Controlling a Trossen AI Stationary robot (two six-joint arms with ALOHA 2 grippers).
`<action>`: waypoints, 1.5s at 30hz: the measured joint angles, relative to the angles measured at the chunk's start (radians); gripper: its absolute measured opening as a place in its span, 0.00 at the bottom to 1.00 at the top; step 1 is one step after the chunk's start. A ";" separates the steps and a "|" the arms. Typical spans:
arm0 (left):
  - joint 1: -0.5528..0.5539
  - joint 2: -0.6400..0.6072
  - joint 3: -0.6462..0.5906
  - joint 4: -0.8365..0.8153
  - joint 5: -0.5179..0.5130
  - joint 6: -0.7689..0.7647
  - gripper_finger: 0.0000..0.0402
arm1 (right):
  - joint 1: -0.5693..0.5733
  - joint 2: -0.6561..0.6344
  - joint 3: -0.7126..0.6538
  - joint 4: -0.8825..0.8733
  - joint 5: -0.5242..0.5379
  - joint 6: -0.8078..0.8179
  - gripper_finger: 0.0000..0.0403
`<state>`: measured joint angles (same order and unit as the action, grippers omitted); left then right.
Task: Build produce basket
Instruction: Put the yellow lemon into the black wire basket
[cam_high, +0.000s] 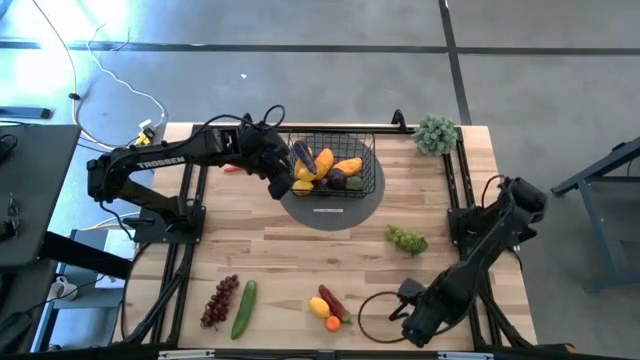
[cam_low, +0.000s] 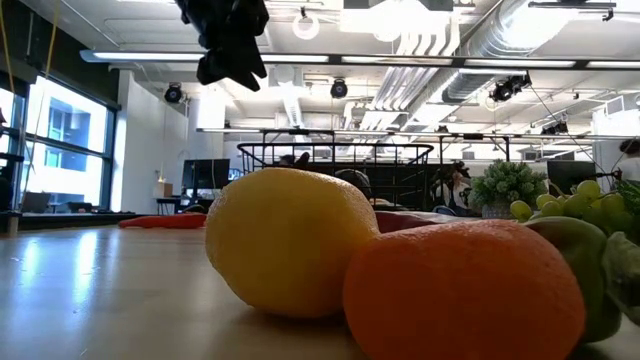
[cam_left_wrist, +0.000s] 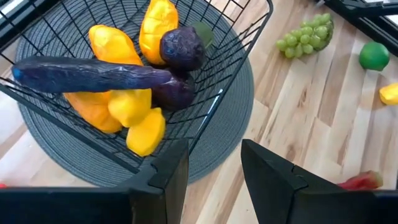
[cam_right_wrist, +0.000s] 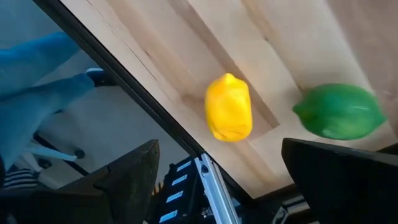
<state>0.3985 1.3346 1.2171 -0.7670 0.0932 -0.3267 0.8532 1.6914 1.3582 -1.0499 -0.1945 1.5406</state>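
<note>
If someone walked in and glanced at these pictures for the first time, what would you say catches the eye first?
Probably the black wire basket on its round grey mat at the table's far side, already heaped with yellow, orange and purple produce, a long eggplant lying across the pile. The left gripper hovers open beside it, holding nothing. Dark purple grapes and more produce lie scattered along the near edge, where the right gripper waits open.

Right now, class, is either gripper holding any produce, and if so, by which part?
Nothing is held. The left gripper hovers open and empty beside the basket. The right gripper is open and empty at the table's near edge, by a lemon.
</note>
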 joint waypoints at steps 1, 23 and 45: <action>-0.003 0.000 0.000 0.000 0.000 -0.011 0.34 | 0.005 0.016 0.000 0.008 -0.008 0.000 0.79; -0.014 0.000 0.000 0.001 -0.004 -0.040 0.34 | 0.046 0.248 0.000 0.062 -0.075 -0.011 0.79; -0.014 0.000 0.000 0.000 0.004 -0.016 0.34 | 0.007 0.282 0.002 0.146 -0.101 -0.012 0.31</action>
<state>0.3847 1.3350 1.2167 -0.7666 0.0976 -0.3423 0.8602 1.9738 1.3598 -0.9037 -0.2953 1.5288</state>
